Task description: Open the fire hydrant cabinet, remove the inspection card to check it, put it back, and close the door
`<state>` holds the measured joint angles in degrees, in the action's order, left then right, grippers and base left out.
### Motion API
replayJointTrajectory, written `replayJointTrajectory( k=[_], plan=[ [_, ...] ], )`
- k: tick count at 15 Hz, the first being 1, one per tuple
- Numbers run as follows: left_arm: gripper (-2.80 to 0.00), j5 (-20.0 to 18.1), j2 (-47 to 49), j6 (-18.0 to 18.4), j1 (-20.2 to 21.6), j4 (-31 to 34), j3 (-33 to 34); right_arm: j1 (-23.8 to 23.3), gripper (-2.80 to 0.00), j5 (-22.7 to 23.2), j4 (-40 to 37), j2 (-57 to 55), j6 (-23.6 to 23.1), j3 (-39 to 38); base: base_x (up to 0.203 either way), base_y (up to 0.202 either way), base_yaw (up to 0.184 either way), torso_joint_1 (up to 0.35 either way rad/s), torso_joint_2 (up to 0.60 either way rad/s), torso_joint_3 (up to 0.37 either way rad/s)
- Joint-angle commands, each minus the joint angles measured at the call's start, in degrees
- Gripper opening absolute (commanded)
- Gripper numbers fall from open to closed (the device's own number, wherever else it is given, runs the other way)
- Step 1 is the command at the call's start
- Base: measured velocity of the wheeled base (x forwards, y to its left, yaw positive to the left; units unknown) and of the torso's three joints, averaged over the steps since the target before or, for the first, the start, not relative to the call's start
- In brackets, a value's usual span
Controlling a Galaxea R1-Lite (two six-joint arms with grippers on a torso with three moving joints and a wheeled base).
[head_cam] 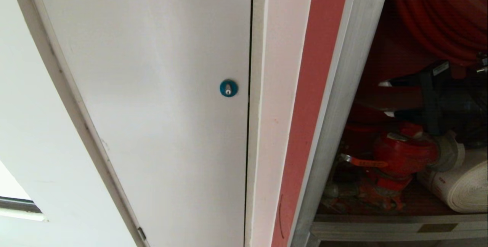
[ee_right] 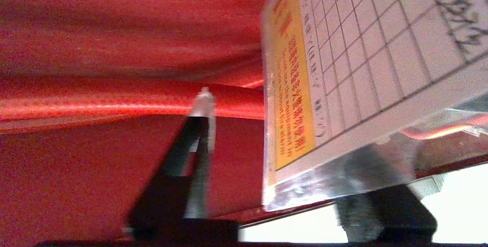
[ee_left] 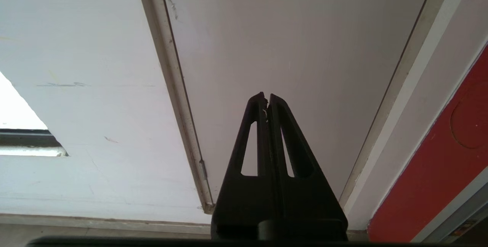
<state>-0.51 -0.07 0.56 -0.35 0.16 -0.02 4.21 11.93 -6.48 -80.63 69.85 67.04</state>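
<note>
- Head view: fire hydrant cabinet (head_cam: 385,132) stands open at the right, red interior exposed. Red hose reel (head_cam: 438,14) above, red valve (head_cam: 404,153) below it, white rolled hose (head_cam: 463,186) at lower right. The door itself is not in any view.
- To the left of the cabinet frame: plain white panel (head_cam: 152,106) with blue round lock (head_cam: 228,88). Not part of the task.
- Right gripper (ee_right: 289,132), wrist view: deep inside the cabinet, close against the red reel. Jaws stand apart. One finger (ee_right: 200,125) is well clear of the card; the other is hidden behind the card's lower edge.
- Inspection card (ee_right: 366,68): yellow-orange band and printed table visible, in a clear sleeve, sitting against the far-side finger. No clamp on it; whether it rests on that finger or leans on the cabinet, I cannot tell.
- Left gripper (ee_left: 267,100): fingers pressed together, empty, parked facing the white panel.
- Judged step: putting the card back, at the point of release.
- Next move calls for: backing the right gripper straight out without dragging the card's edge, confirming the card stays put, then finding the door edge to swing it closed.
</note>
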Motion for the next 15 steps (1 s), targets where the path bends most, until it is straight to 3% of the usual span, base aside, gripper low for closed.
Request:
replayJointTrajectory(
  k=[1, 5, 10, 13, 15],
  plan=[
    [-2.8, 0.0, 0.1, 0.0, 0.0, 0.0, 0.0, 0.0, 0.0, 0.1, -0.2, 0.4, 0.4, -0.2, 0.0, 0.0, 0.0, 0.0, 0.0, 0.0],
    [-2.8, 0.0, 0.1, 0.1, 0.0, 0.0, 0.0, 0.1, 0.0, 0.4, -0.3, 2.7, 0.3, -2.8, 0.0, 0.0, 0.0, 0.0, 0.0, 0.0],
    [-2.8, 0.0, 0.1, 0.0, 0.0, 0.0, 0.0, 0.2, 0.0, 4.1, -1.0, 10.7, -1.1, -8.2, 0.0, 0.0, 0.0, 0.0, 0.0, 0.0],
    [-2.8, 0.0, 0.1, 0.1, 0.0, 0.0, 0.0, 0.8, 0.0, 4.9, -8.0, 14.8, -5.3, -8.7, 0.0, 0.0, 0.0, 0.0, 0.0, 0.0],
    [-2.8, 0.0, 0.1, 0.0, 0.0, 0.0, 0.0, 0.9, 0.0, 4.9, -13.4, 18.7, -10.9, -8.8, 0.0, 0.0, 0.0, 0.0, 0.0, 0.0]
  ],
)
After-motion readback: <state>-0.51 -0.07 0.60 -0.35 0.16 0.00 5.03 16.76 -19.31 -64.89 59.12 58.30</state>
